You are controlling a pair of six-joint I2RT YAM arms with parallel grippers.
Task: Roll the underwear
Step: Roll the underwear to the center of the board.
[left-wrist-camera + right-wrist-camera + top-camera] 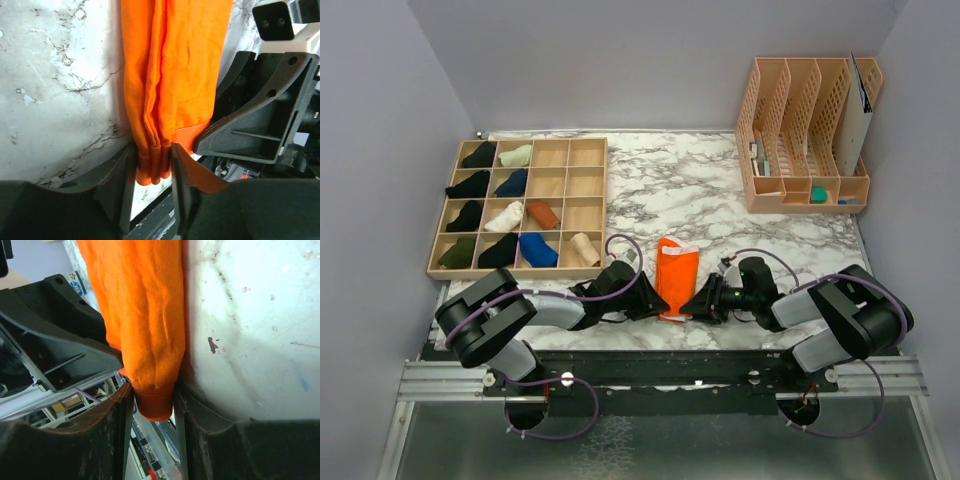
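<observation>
The orange underwear (676,275) lies on the marble surface (720,190), close to the near edge, between the two arms. It is folded into a long thin strip that points away from the arms; its white band (677,244) is at the far end.

The left arm (545,310) reaches in from the left; the left jaws are partly shut and pinch the near left corner of the orange underwear (170,75). In the left wrist view both fingers (125,172) press on the bunched cloth; the cloth fills the space between them, and the folded hem pokes out a little past them.

The right arm (820,305) reaches in from the right; the right jaws are partly shut too and pinch the near right corner of the orange underwear (145,315). In the right wrist view one finger (192,412) touches the hem on each side, and the hem sticks out between them.

The two pairs of jaws are close together, almost tip to tip, with the near end of the strip between them.

A wooden tray (585,183) sits at the far left of the surface; the brown underwear (543,214) lies rolled in one of its boxes, and other small cloth rolls fill some more boxes. A peach rack (807,130) stands at the far right.
</observation>
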